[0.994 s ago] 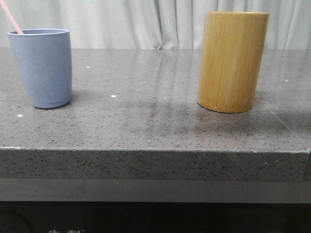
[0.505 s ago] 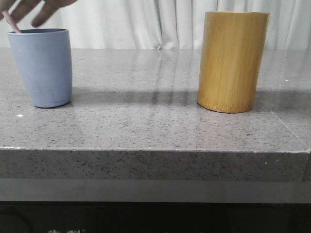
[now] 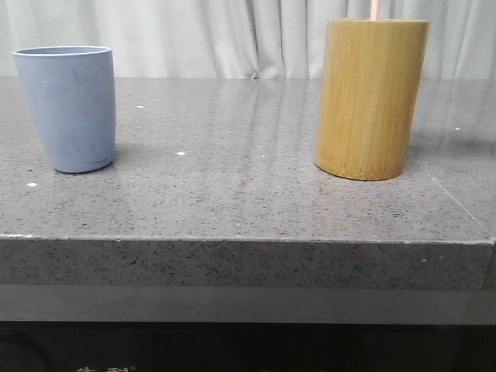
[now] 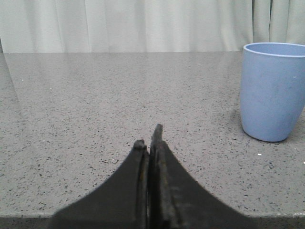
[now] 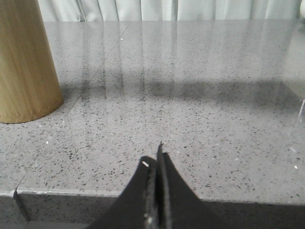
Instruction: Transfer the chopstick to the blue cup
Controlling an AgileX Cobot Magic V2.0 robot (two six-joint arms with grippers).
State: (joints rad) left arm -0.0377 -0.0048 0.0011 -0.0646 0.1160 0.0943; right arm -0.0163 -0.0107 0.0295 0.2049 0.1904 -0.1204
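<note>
Gone from the blue cup is the chopstick that leaned out of its left rim a second ago, and the blurred hand that reached over the cup half a second ago has left too; a short pale pink sliver now stands just above the rim of the bamboo holder at the right of the front view, cut off by the top edge, so its length and tip cannot be made out, and the part inside the holder is hidden by the tan wall; the blue cup stands upright on the grey speckled table at the left, well apart from the holder, matte periwinkle, tapering toward its base, its inside not visible from this low angle; in the left wrist view the left gripper hovers low over the stone with its dark fingers pressed together and nothing between them, the blue cup off to one side; in the right wrist view the right gripper likewise has its fingers closed against each other on nothing, near the table edge, with the bamboo holder partly cut off by the frame; white curtain hangs behind the table
</note>
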